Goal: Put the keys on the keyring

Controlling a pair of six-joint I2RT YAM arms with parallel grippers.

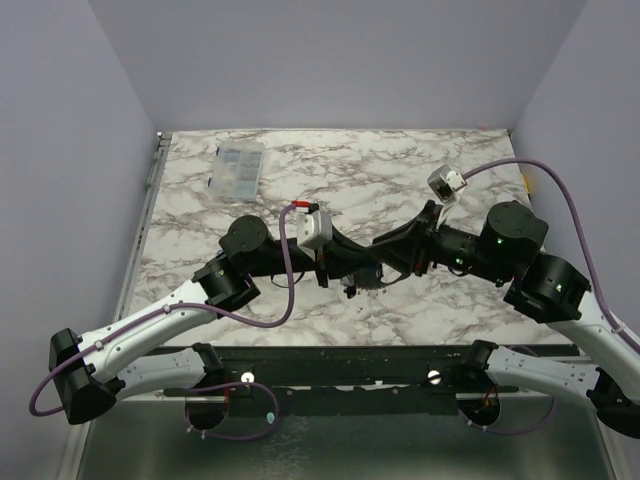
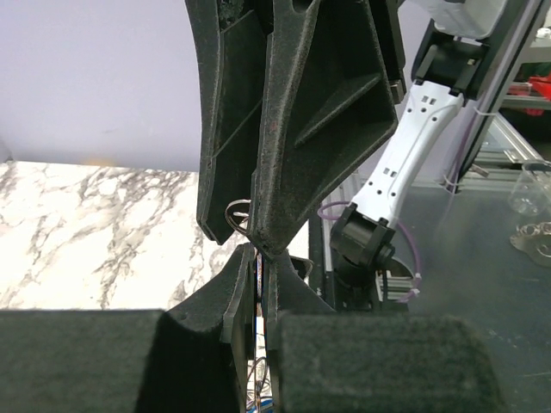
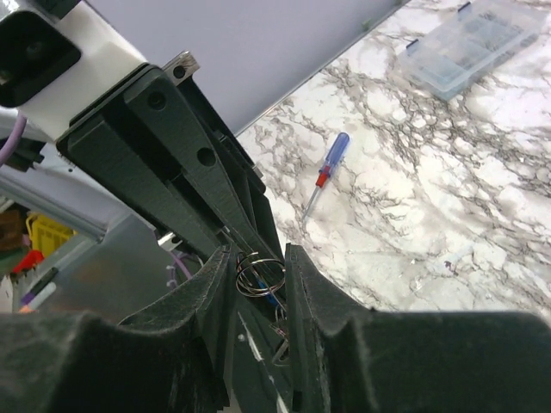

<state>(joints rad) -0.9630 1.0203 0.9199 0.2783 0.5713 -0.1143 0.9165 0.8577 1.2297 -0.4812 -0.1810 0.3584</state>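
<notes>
Between the fingers of the right gripper (image 3: 261,258), which stand a narrow way apart, sits the keyring (image 3: 255,277). Its wire coils reach from one pad to the other, so the grip looks to be on the ring itself. Meeting it from the upper left of the right wrist view is the left gripper (image 2: 255,280), pressed fully closed; what it pinches, if anything, is hidden between its pads. A thin blue sliver just below the ring may be one of the keys (image 3: 270,298), but it is too small to be sure. Both arms meet above the middle of the marble table (image 1: 420,170). Further out lie a blue-handled screwdriver (image 3: 327,172) and, at the far left, a clear compartment box (image 1: 238,170). By my judgement the threading is under way: the ring is up and held, yet no key shows plainly on it and no loose keys can be seen, so most of the work seems left
</notes>
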